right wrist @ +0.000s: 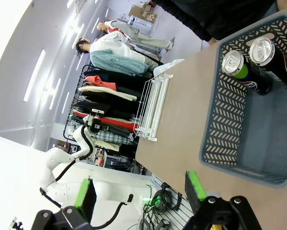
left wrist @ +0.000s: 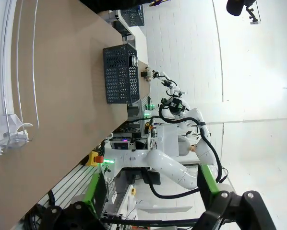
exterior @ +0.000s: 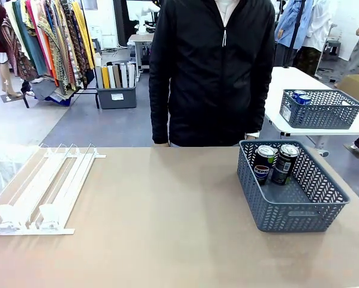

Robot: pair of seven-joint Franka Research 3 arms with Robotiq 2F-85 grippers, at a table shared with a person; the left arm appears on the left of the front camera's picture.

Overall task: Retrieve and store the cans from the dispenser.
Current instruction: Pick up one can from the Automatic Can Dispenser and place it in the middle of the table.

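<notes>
Two dark cans with silver tops, one beside the other, stand upright in the far left corner of a grey lattice basket at the table's right. The white dispenser lies at the left with no can showing in its lanes. In the right wrist view my right gripper is open and holds nothing, off the basket's near side, with the cans beyond. My left gripper is open too, clear of the table's near edge, with the dispenser off to one side.
A person in a black jacket stands at the far edge, behind the table's middle. A second grey basket with blue cans sits on a white table behind. The brown tabletop lies bare between dispenser and basket.
</notes>
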